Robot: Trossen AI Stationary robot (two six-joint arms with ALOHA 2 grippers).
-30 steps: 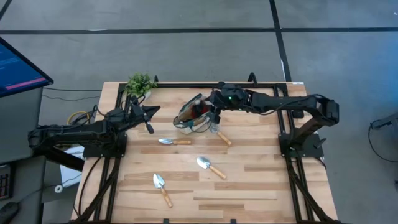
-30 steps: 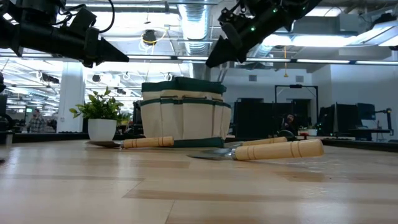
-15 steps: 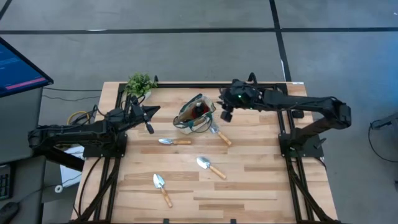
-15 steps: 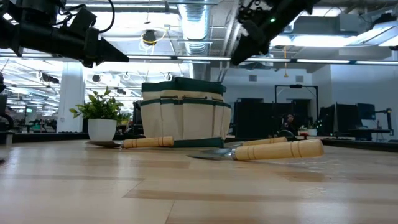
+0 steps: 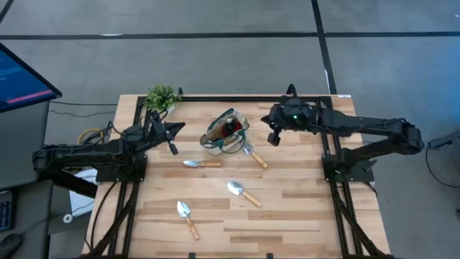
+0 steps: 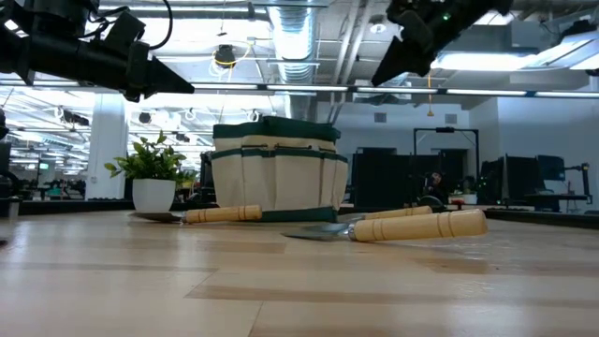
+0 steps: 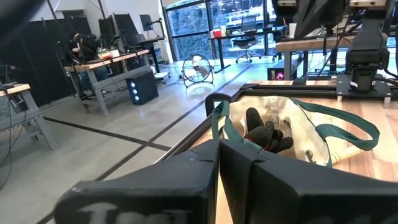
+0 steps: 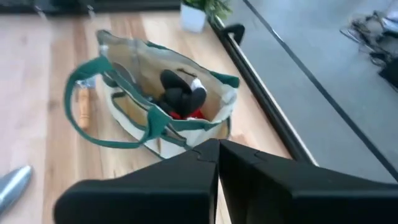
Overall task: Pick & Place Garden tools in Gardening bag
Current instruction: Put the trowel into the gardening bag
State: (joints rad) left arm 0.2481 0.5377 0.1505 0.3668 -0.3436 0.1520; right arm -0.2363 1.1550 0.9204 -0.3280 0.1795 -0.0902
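Observation:
The gardening bag (image 5: 225, 132), beige with green trim, stands open on the table's far middle. Dark gloves and a red item (image 8: 180, 93) lie inside it, also seen as dark fingers (image 7: 266, 134) in the left wrist view. Several wooden-handled trowels lie flat on the table: one (image 5: 253, 155) beside the bag, others (image 5: 201, 163) (image 5: 244, 193) (image 5: 188, 218) nearer. My right gripper (image 5: 273, 138) hangs shut and empty in the air right of the bag. My left gripper (image 5: 180, 127) is shut and level, left of the bag.
A small potted plant (image 5: 162, 96) stands at the far left corner. Dark frame rails run along the table's far edge (image 5: 215, 97). Bare wood lies at the near half around the trowels (image 6: 421, 225).
My right gripper has drawn back from over the bag toward the table's right edge, rising a little, and its fingers have shut with nothing in them. The bag and the trowels have stayed where they were.

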